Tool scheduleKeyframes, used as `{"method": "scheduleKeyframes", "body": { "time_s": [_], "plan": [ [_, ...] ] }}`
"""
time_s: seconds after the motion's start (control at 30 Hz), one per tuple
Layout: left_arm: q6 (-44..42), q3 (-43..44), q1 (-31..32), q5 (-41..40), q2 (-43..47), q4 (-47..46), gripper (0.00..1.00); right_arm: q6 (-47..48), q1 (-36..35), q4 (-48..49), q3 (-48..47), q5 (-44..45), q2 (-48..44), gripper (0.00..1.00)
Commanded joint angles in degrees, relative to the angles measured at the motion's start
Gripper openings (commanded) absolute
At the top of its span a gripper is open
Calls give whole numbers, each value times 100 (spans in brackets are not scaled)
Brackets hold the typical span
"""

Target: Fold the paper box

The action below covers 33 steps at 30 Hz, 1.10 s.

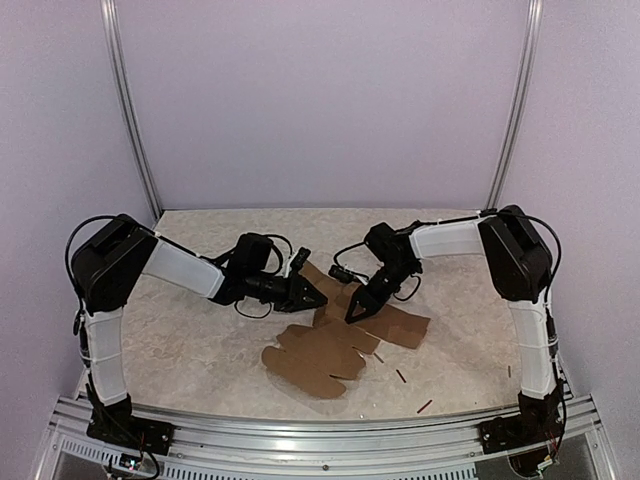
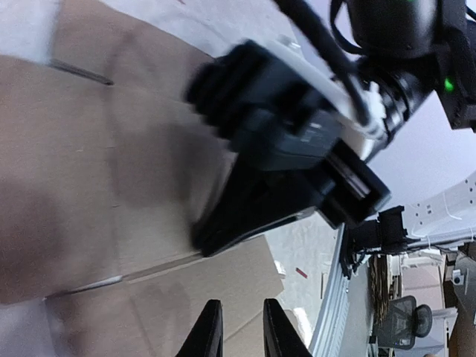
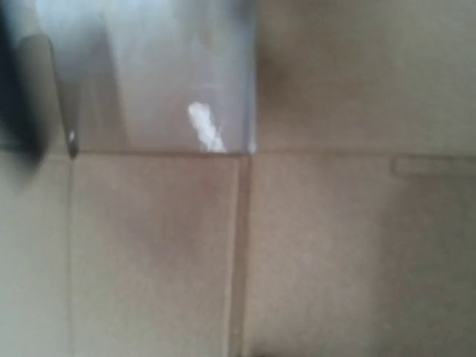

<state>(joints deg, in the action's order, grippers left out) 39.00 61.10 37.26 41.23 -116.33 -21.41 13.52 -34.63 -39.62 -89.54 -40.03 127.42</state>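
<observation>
On the surface [image 1: 200, 340], the paper box [image 1: 320, 355] lies flat, long axis left-right. The right claw [image 1: 351, 316], pressed together, tips onto its middle. The left claw [image 1: 320, 297], slightly spread, hovers at its far flap.

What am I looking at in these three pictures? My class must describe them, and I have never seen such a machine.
Two robot arms are bolted at the near edge of a table. One picture looks down from above; the other two come from wrist cameras. A flat brown cardboard sheet, the paper box, lies spread out, small dark sticks nearby. The left gripper is slightly open, empty. The right gripper is shut, tip on the cardboard; whether it pinches it is unclear.
</observation>
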Motion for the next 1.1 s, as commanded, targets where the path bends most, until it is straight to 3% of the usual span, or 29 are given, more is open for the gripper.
{"method": "scheduleKeyframes", "body": {
  "time_s": [0.0,0.27,0.37,0.53,0.7,1.07],
  "plan": [
    [-46,192,226,588,-157,-29,20,-101,-18,-40,18,275,479,6],
    [-99,262,282,701,-401,84,20,-123,42,-62,11,160,512,6],
    [-417,-8,276,379,63,24,21,-114,60,-49,24,190,517,6],
    [-789,17,35,-1213,922,1442,48,-120,56,-65,-24,162,556,6],
    [-570,363,-159,-2123,619,2906,64,-109,62,-80,-36,166,543,6],
    [-543,671,188,-1357,-2,3073,65,-121,62,-85,-42,184,538,6]
  ]
}}
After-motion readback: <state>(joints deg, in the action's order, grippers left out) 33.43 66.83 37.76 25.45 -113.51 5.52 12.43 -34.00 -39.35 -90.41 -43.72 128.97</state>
